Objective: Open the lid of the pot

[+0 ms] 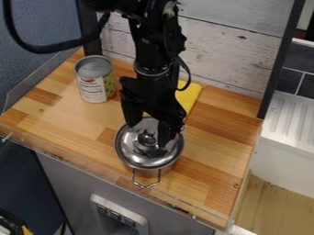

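Pot (146, 172) has its lid (136, 153) on. The gripper (147, 136) is spread wide above it. A can (93, 81) stands behind it.

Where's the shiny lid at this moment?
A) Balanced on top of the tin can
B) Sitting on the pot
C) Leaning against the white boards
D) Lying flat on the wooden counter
B: the lid covers the top of the pot, with the open gripper right over its knob.

Bench (215, 156) lay open right of pot (146, 171); can (94, 85) blocked back left, plank wall (230, 50) the rear.
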Robot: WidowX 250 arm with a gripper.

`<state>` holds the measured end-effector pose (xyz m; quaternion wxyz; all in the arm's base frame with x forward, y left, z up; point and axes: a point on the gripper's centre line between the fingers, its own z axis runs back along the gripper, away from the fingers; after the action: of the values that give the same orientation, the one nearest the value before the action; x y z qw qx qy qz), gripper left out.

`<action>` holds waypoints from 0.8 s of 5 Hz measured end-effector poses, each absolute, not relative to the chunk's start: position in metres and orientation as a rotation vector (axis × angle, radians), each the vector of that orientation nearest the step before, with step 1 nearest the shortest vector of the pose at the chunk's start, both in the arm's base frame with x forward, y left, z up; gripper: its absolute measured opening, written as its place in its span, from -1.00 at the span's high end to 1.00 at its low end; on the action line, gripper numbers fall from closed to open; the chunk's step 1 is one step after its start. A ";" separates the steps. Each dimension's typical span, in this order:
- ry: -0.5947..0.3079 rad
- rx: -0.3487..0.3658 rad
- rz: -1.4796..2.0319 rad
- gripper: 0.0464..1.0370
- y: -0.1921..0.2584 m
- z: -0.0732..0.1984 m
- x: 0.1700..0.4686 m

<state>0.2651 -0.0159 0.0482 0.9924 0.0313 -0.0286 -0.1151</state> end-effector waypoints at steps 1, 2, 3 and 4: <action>-0.044 0.072 -0.227 -0.41 -0.013 0.036 0.269; -0.053 0.065 -0.227 0.19 -0.011 0.036 0.273; -0.052 0.059 -0.236 0.52 -0.009 0.037 0.272; -0.048 0.056 -0.229 0.52 0.002 0.049 0.268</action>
<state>0.2682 0.0020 0.0491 0.9928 0.0281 -0.0241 -0.1143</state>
